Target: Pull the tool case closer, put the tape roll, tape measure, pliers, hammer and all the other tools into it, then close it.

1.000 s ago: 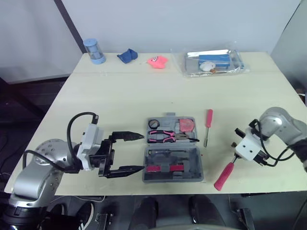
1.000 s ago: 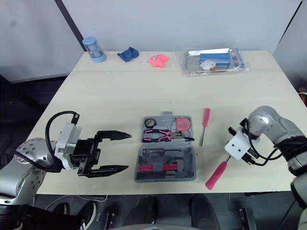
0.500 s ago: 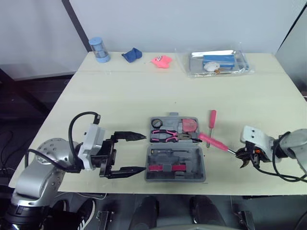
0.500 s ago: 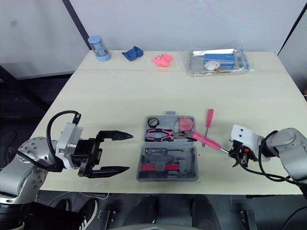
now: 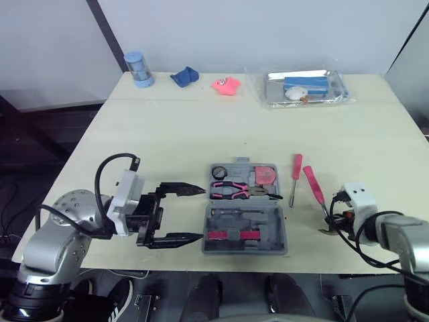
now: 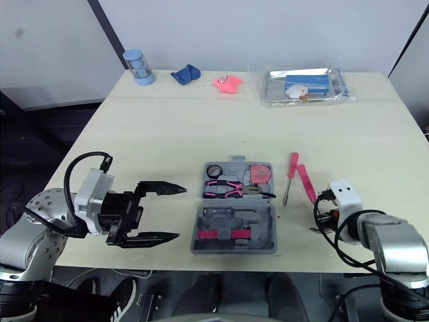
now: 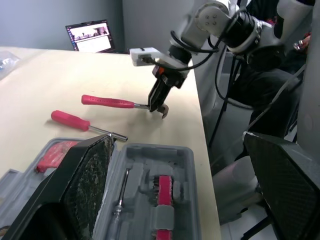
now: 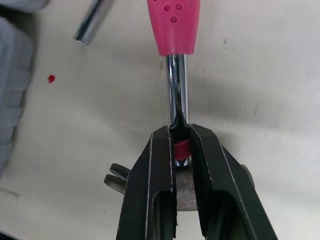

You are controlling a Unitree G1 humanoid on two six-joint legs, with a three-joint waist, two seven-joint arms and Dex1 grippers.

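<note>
Your bench (image 5: 181, 141): pale wood.
Near you: open tool case (image 5: 244, 228), screwdriver (image 5: 294, 178), hammer (image 5: 314, 188).
Far edge: jar (image 5: 138, 69), cloth (image 5: 184, 76), toy (image 5: 226, 85), bagged tray (image 5: 305, 87).

Bright even overhead light; soft shadow beside hammer (image 8: 175, 25); wrist-view foregrounds blurry.

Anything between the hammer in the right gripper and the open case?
Yes: the screwdriver lies flat between the hammer and the tool case. Lifting over it is probably safer than sliding.
</note>
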